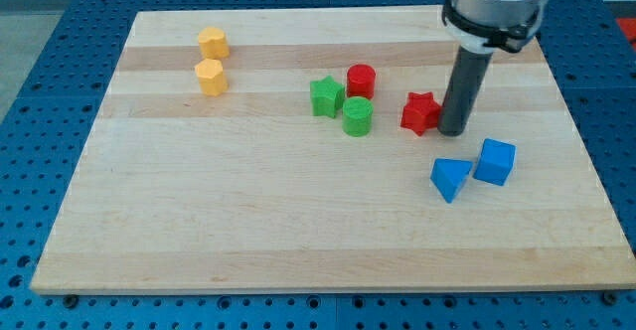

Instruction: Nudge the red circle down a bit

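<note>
The red circle [361,79] is a short red cylinder near the board's middle top, touching or nearly touching the green circle [358,116] just below it and the green star [326,97] to its lower left. My tip [453,132] rests on the board to the right of the red circle, right beside the red star [420,112], on that star's right side. The tip is about a hand's width of blocks away from the red circle, with the red star between them.
A blue triangle [449,179] and a blue cube [495,161] lie below my tip. Two yellow blocks [213,44] [211,76] sit at the upper left. The wooden board [298,231] lies on a blue pegboard table.
</note>
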You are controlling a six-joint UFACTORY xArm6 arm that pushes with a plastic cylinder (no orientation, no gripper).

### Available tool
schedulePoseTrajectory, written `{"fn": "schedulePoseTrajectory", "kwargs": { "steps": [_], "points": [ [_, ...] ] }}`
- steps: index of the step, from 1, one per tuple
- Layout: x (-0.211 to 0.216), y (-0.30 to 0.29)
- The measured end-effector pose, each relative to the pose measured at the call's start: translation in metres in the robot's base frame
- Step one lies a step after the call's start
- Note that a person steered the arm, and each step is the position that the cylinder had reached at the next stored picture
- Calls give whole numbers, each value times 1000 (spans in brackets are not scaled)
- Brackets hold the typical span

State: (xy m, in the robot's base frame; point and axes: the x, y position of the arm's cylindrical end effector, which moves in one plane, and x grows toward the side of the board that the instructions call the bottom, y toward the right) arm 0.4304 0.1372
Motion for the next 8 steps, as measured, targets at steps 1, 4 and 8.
{"fn": "schedulePoseTrajectory", "kwargs": {
  "steps": [1,4,8],
  "points": [
    [-7,-21],
    [-22,20],
    [-100,-65]
  ]
}}
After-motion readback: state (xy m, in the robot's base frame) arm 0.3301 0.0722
